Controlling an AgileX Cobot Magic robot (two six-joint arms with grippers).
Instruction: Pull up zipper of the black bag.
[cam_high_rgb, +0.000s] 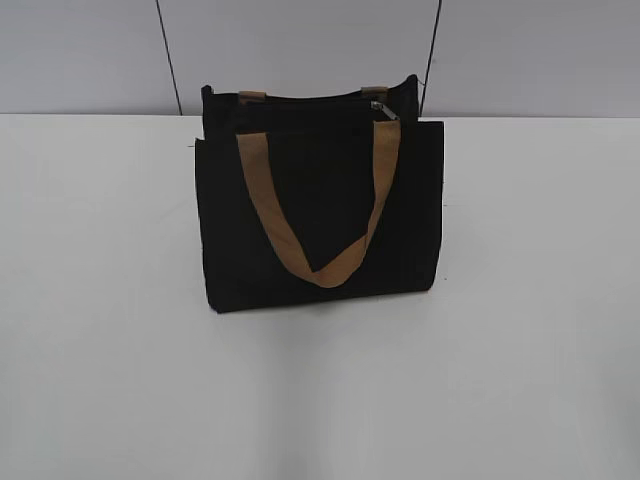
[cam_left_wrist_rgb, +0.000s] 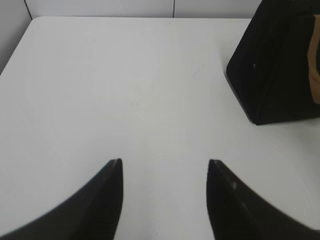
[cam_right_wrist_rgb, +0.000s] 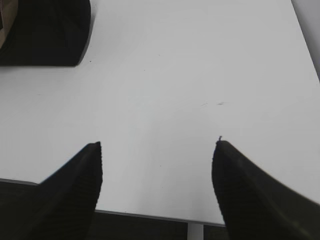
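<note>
The black bag (cam_high_rgb: 320, 200) stands upright at the middle of the white table (cam_high_rgb: 100, 300), with a tan strap (cam_high_rgb: 320, 265) hanging down its front. The zipper runs along its top edge, and its small silvery pull tab (cam_high_rgb: 383, 109) sits near the top right end. Neither gripper shows in the exterior view. My left gripper (cam_left_wrist_rgb: 165, 162) is open and empty over bare table, with the bag's corner (cam_left_wrist_rgb: 272, 70) to its upper right. My right gripper (cam_right_wrist_rgb: 159, 145) is open and empty near the table's front edge, with the bag's corner (cam_right_wrist_rgb: 47, 32) at its upper left.
A grey panelled wall (cam_high_rgb: 300, 50) stands behind the table. The table's front edge (cam_right_wrist_rgb: 150, 216) shows just below my right gripper. The table's left edge (cam_left_wrist_rgb: 15, 45) shows in the left wrist view.
</note>
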